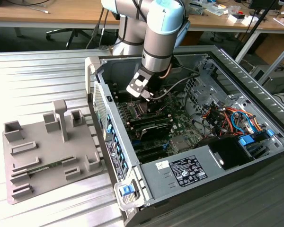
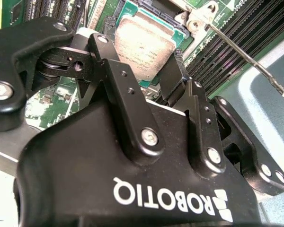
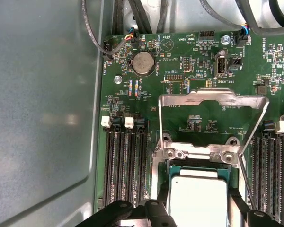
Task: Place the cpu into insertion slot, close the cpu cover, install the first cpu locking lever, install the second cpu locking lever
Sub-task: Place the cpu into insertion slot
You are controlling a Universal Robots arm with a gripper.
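Currently the black two-fingered gripper [image 2: 139, 56] is pinching the flat silvery-grey square cpu [image 2: 144, 38] by two opposite edges, and the chip is lying in the dark square insertion slot [image 2: 151, 6] directly beneath it. Just beyond the gripper, the silvery metal cpu cover [image 3: 213, 98] is standing open.

You get the cpu [image 3: 199, 201] and the insertion slot [image 3: 199, 166] cut off by the frame edge in the first wrist view. In the second wrist view the gripper [image 2: 137, 59] hides the cpu's near part. In the exterior view, at ten o'clock from the middle of the case [image 1: 120, 71], the arm [image 1: 158, 42] covers the slot.
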